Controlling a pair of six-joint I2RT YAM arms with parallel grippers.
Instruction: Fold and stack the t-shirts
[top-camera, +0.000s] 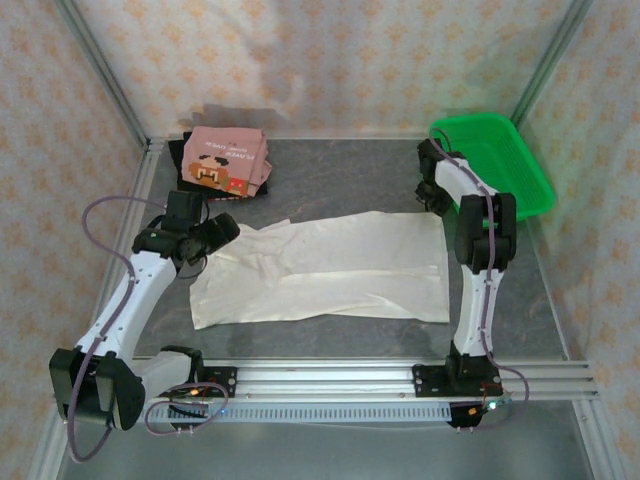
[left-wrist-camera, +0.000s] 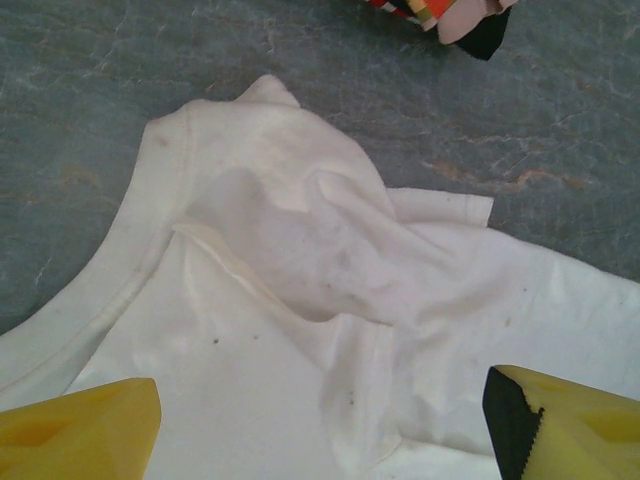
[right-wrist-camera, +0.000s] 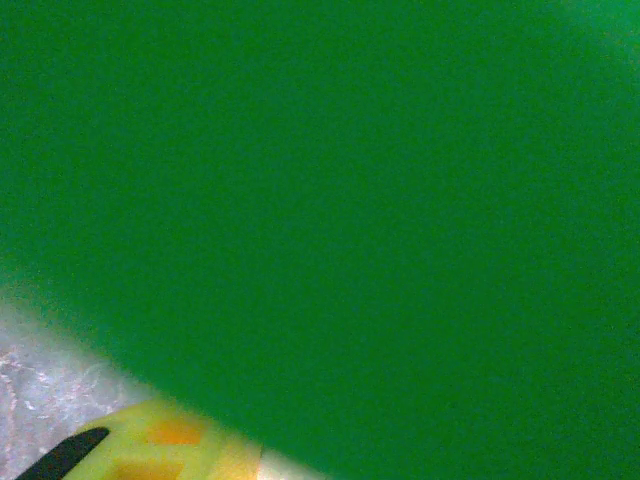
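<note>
Now the off-white t-shirt (top-camera: 330, 265) lies left-right, collar (left-wrist-camera: 128, 262) leftward.

Off-white t-shirt (top-camera: 330, 265) lies spread, rumpled; folded pink t-shirt (top-camera: 228, 160) sits behind.

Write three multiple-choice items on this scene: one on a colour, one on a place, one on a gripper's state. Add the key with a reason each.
1. What colour is the basket?
A. Blue
B. Red
C. Green

2. Where does the folded pink t-shirt lie?
A. Inside the basket
B. At the table's far left, on a black t-shirt
C. Between the arm bases

3. How do the left gripper's jaws stand?
A. Open over the off-white t-shirt, holding nothing
B. Shut on the pink t-shirt
C. Shut on the basket

1 C: its walls are bright green.
2 B: black cloth shows under its edges at the far left.
3 A: the left wrist view shows both yellow fingers wide apart, cloth loose beyond them.
</note>
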